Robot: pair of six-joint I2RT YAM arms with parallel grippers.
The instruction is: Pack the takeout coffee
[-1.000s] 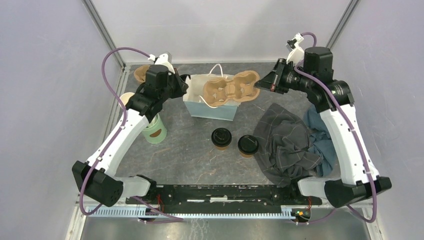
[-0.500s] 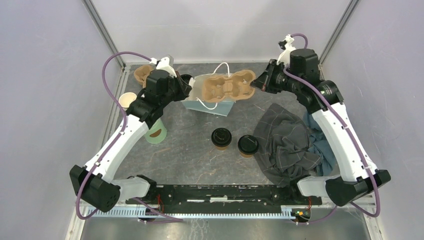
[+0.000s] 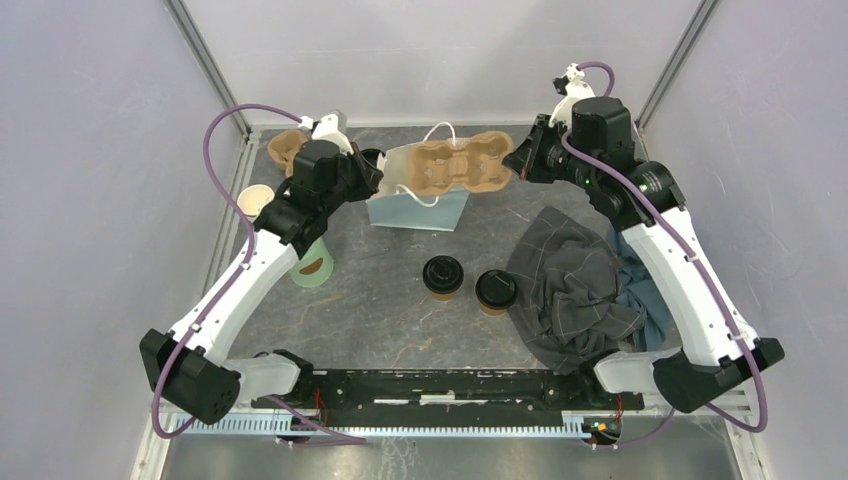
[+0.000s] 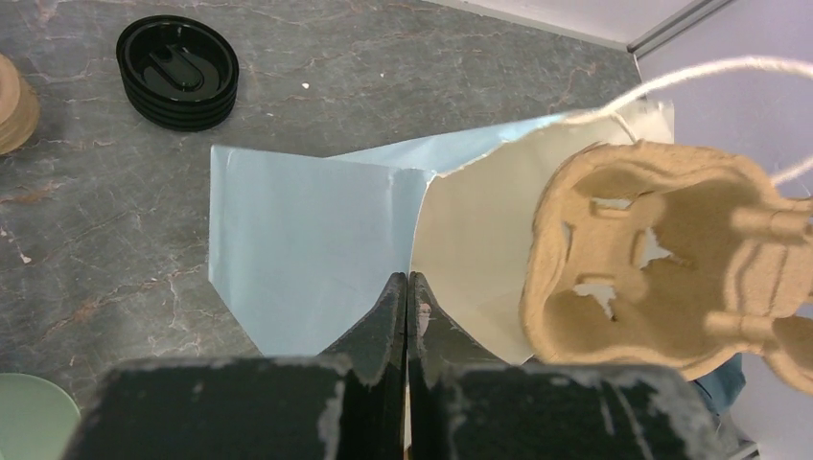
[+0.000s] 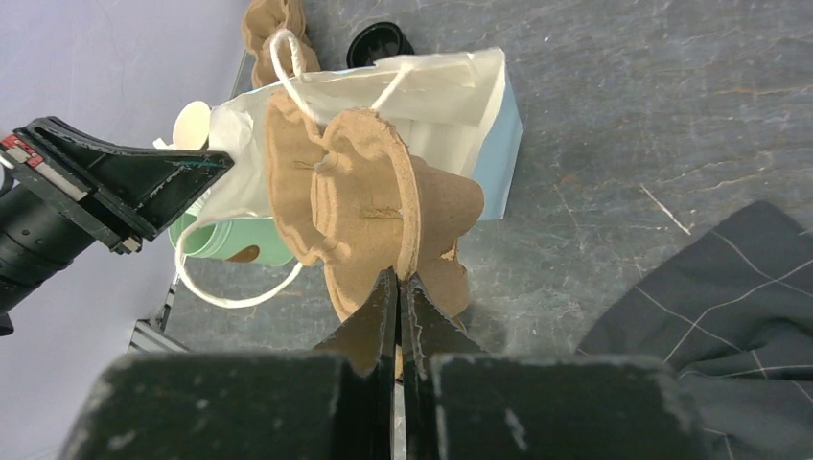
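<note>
Two takeout coffees upright on bench point(image 3: 380, 310), mid-front: left cup point(image 3: 442, 277), right cup point(image 3: 495, 290), black lids on, just beside each other, not touching. Both well apart from paper bag point(image 4: 307, 249). Left hand point(image 4: 407, 287) pinched closed on bag's top edge, light blue side facing camera. Right hand point(image 5: 398, 283) clamped on rim of brown pulp cup carrier point(image 5: 345, 192), carrier tilted at bag mouth among white string handles. Black lid stack point(image 4: 178, 72) behind bag. Grey cloth point(image 3: 575, 290) just beside right cup.
</note>
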